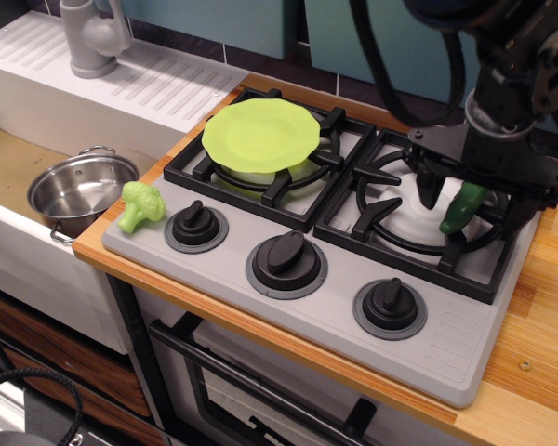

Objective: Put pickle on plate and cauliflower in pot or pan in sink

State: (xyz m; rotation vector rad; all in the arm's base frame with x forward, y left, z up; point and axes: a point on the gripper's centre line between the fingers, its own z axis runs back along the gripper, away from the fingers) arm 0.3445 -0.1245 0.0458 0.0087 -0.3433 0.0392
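My arm: mostly matte black. A cylindrical wrist housing with a pale grey collar sits above a broad black crossbar. The gripper (472, 197) carries short, blunt black fingers (431, 189). Thick black cables loop from the upper links. No markings I can read.

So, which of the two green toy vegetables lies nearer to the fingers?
The pickle, dark green, on the right burner grate under the fingers. The pale cauliflower sits far left.

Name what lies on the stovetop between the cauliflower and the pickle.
In the only view, three black knobs on the grey front panel lie between the cauliflower and the pickle; so does the green plate on the left burner grate.
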